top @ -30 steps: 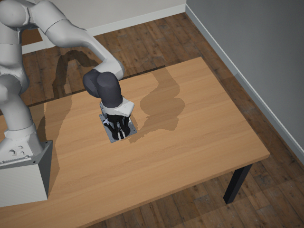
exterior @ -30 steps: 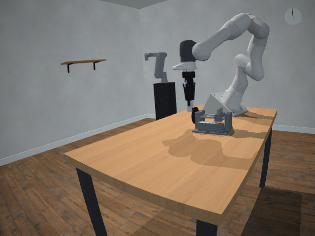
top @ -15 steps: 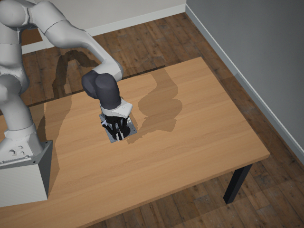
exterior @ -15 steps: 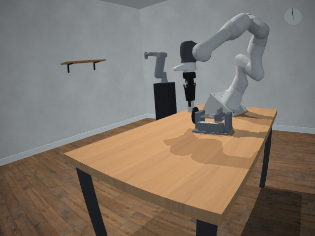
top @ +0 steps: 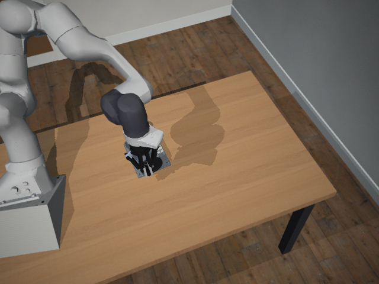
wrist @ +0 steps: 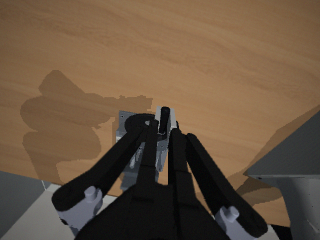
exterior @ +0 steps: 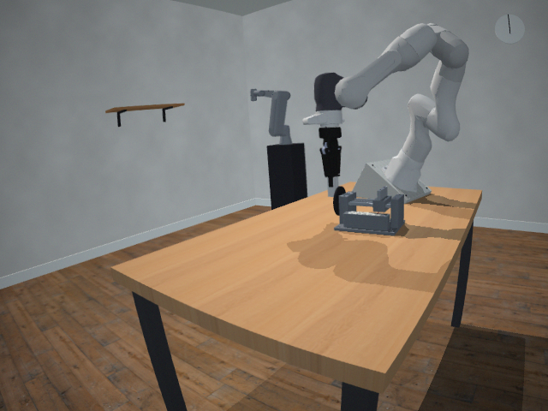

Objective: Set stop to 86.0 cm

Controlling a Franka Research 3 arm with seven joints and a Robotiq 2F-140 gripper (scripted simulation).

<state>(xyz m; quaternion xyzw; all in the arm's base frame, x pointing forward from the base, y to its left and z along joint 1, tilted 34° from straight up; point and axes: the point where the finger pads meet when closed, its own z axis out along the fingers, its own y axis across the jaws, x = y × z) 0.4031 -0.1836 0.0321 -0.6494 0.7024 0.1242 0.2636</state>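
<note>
- A light wooden bench [exterior: 265, 282] with dark legs fills the middle of a grey-walled room with a plank floor.
- A white robot arm [exterior: 420, 115] stands on a grey wedge-shaped base [exterior: 369, 186] at the bench's far right corner.
- The arm arches up and over, pointing its black gripper [exterior: 330, 191] straight down near the far edge.
- The fingers are pinched on the black handwheel [exterior: 338, 200], at the left end of a small grey slide fixture [exterior: 372, 217].
- The fixture sits on the bench just in front of the arm's base.
- Behind the bench, a second, smaller grey arm [exterior: 276, 110] stands on a black pedestal [exterior: 286, 175].
- A wooden wall shelf [exterior: 144, 107] hangs on the left wall.
</note>
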